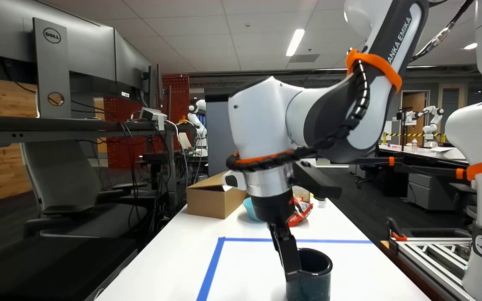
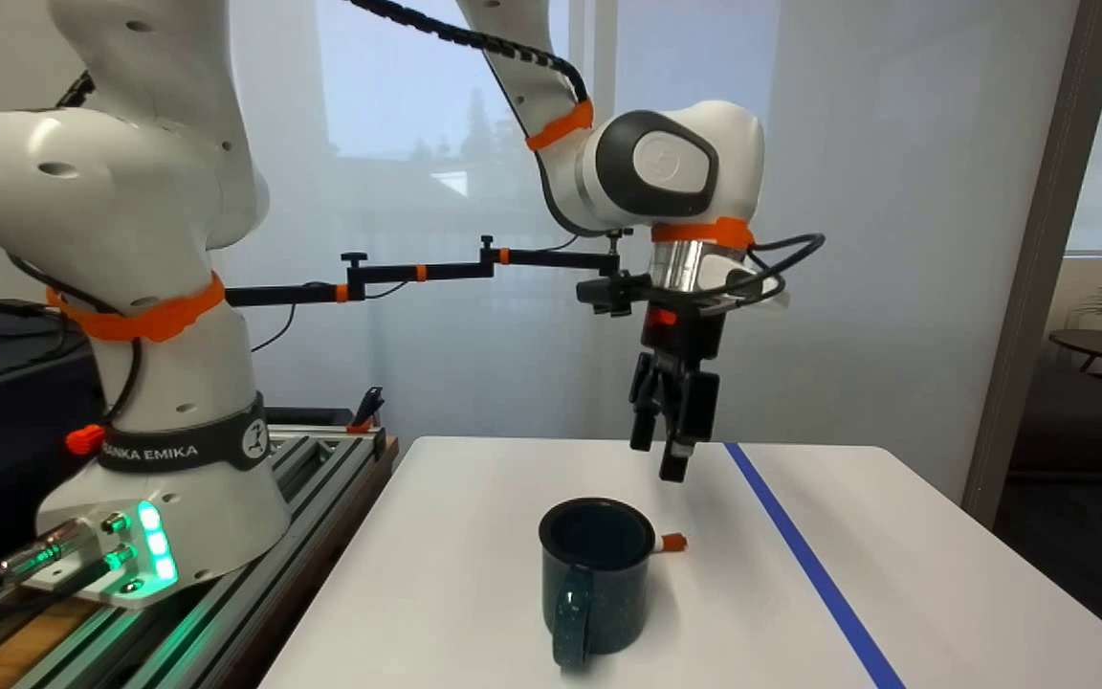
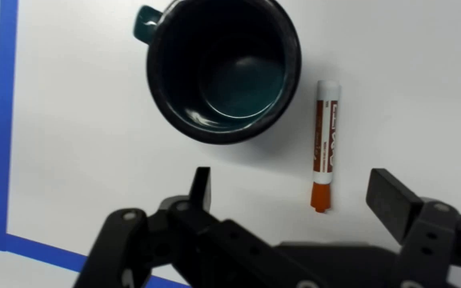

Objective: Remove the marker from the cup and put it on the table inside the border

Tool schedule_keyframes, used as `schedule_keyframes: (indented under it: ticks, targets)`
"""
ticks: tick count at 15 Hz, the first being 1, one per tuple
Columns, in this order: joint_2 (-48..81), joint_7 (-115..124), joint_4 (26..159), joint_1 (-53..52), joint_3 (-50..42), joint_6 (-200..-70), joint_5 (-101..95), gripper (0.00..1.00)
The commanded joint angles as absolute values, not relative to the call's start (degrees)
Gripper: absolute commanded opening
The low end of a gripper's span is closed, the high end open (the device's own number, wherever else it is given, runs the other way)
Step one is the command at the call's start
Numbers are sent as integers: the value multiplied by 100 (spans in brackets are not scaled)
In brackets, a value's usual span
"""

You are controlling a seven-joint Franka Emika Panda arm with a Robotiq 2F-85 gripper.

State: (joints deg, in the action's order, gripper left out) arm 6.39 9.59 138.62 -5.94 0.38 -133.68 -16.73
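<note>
The dark green speckled cup stands upright on the white table and shows in both exterior views (image 1: 309, 288) (image 2: 599, 598) and the wrist view (image 3: 230, 92). It is empty inside. The marker (image 3: 325, 146), white and brown with an orange cap, lies on the table beside the cup, apart from it. In an exterior view only its orange cap end (image 2: 672, 543) shows behind the cup. The blue tape border (image 3: 4, 120) also shows in both exterior views (image 1: 211, 269) (image 2: 814, 565); cup and marker lie inside it. My gripper (image 3: 290, 174) is open and empty above the table (image 2: 658, 461), the marker's cap end between its fingers' lines.
Beyond the border at the table's far end stand a cardboard box (image 1: 211, 200), a teal bowl (image 1: 250, 209) and a red bag (image 1: 300, 213). A desk with monitors (image 1: 52, 62) stands beside the table. The arm's base (image 2: 164, 517) sits on a metal frame along the table's edge.
</note>
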Motion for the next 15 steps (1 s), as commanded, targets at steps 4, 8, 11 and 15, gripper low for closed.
schedule_keyframes:
  ticks: [4,8,11,15]
  targets:
    - [-300,1055,13924,-234,14,-12398,-1628,100]
    - [-909,1057,14134,-77,-17,-12087,-1605,100]
    - [-908,1083,14176,-79,-10,-12087,-1604,100]
    - [-908,1088,14177,-79,-10,-12087,-1604,100]
